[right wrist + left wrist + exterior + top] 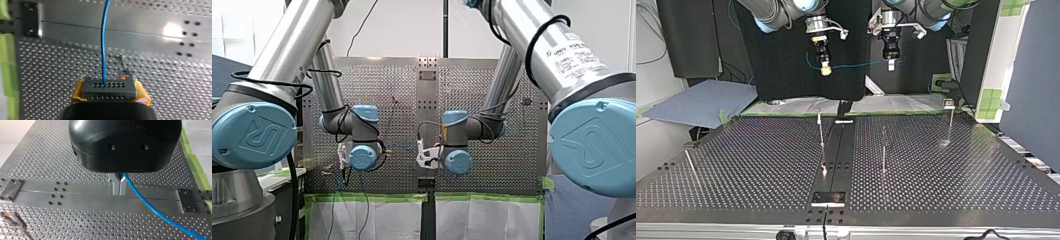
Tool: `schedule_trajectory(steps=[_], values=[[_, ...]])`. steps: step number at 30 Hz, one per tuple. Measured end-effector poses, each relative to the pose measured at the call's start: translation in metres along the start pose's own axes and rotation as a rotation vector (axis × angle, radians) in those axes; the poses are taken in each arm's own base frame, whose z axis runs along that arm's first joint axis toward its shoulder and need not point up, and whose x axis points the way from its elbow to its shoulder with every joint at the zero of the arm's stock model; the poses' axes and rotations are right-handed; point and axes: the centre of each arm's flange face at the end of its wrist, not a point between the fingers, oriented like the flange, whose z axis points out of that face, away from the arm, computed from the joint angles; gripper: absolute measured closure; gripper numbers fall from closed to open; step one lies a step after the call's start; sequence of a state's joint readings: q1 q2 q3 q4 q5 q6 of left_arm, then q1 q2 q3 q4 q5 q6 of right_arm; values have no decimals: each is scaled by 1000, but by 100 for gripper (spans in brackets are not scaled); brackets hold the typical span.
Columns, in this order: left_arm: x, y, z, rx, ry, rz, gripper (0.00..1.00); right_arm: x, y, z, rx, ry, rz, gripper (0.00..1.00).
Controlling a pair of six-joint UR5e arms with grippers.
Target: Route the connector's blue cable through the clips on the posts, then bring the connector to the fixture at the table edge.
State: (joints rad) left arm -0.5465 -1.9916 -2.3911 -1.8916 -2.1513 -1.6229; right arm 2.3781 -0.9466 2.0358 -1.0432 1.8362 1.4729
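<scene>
In the right wrist view, a black connector [109, 88] with rows of holes sits between the yellow pads [78, 92] of my right gripper [110, 93], which is shut on it. The blue cable [103, 47] leaves it and runs ahead over the table. In the left wrist view, my left gripper [119, 192] has its metal fingers [115, 185] shut on the blue cable [147, 203]. In the top view both grippers hang high beyond the table's far edge, my right gripper [825, 67] at the left and my left gripper [891, 62] at the right. The cable [861, 64] sags between them.
Thin posts stand on the perforated table [761, 165]: one post [821, 135] by the centre rail, a second [883, 150] right of it, a third [951, 122] far right. A leaning rod [690, 162] is at the left. The dark fixture plate [828, 198] sits at the near edge.
</scene>
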Motion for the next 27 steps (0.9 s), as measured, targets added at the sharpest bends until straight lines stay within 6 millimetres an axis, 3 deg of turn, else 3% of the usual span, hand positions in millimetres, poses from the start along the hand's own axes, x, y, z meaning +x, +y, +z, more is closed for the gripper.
schedule_trajectory(steps=[14, 27], values=[[-2, 3, -3, -4, 7, 16, 100, -7, 0, -1, 2, -13, -4, 98], [-33, 7, -10, -7, 16, 64, 100, -7, 0, -1, 2, -13, -4, 98]])
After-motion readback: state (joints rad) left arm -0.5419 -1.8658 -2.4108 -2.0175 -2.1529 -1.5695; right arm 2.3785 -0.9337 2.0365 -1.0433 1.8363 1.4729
